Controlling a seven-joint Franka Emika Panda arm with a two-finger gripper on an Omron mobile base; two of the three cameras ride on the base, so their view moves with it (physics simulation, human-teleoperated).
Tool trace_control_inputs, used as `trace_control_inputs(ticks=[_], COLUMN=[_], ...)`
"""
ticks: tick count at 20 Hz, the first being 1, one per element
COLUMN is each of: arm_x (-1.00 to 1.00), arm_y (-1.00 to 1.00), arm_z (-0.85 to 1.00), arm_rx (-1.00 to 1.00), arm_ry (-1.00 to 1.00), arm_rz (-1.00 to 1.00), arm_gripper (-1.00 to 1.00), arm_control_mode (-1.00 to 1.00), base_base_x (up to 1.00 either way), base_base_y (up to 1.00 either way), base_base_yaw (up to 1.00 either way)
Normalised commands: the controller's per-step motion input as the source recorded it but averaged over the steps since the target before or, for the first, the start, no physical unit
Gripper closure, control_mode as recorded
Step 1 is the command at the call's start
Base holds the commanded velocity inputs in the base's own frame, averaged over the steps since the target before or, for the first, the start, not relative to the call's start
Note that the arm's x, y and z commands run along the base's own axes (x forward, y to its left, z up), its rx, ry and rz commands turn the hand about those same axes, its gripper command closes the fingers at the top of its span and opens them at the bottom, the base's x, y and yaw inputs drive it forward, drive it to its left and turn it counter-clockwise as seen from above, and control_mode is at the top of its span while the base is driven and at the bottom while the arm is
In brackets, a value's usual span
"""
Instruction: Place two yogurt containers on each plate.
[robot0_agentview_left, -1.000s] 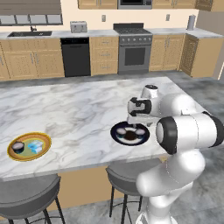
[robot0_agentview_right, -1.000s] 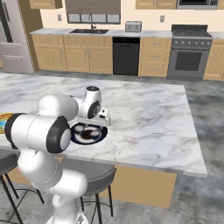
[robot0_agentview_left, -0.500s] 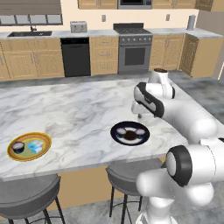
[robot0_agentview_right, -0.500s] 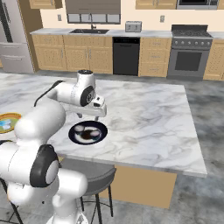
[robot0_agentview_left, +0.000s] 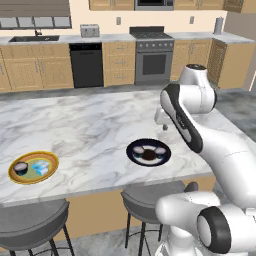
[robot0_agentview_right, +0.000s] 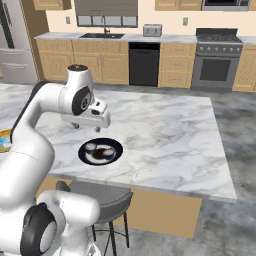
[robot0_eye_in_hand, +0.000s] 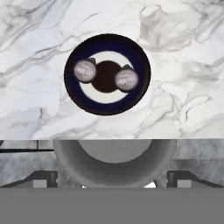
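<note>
The dark navy plate (robot0_agentview_left: 148, 161) (robot0_agentview_right: 100, 161) (robot0_eye_in_hand: 107, 43) lies near the island's front edge with two pale round yogurt cups (robot0_agentview_left: 139, 149) (robot0_agentview_left: 160, 150) (robot0_eye_in_hand: 85, 71) (robot0_eye_in_hand: 126, 79) on it, one each side of its brown centre. At the far left, the yellow-rimmed plate (robot0_agentview_left: 15, 178) holds a dark round cup (robot0_agentview_left: 20, 167) and a light blue tub (robot0_agentview_left: 41, 167). My gripper (robot0_agentview_left: 161, 125) (robot0_agentview_right: 90, 126) (robot0_eye_in_hand: 112, 179) hangs open and empty above the counter, on the near side of the dark plate and clear of the cups.
The marble island counter (robot0_agentview_left: 90, 130) stretches wide around both plates. Two grey stools (robot0_agentview_left: 150, 200) (robot0_agentview_left: 30, 222) stand under its front edge. Cabinets, a dishwasher and a stove (robot0_agentview_left: 155, 55) line the far wall.
The arm has lifted up and back from the dark plate, and the gripper now hangs higher on the plate's near side. Both pale cups stay on the plate.
</note>
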Motion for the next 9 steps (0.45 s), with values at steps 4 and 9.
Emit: trace_control_inputs(ticks=[4, 9], arm_x=[-0.69, -0.74], arm_y=[0.0, 0.0], arm_z=[0.66, 0.44], arm_rx=[0.0, 0.0], arm_ry=[0.0, 0.0], arm_rz=[-0.04, -0.05], arm_gripper=[-1.0, -1.0], arm_control_mode=[-1.0, -1.0], base_base_x=[0.0, 0.0], base_base_y=[0.0, 0.0], base_base_yaw=[0.0, 0.0])
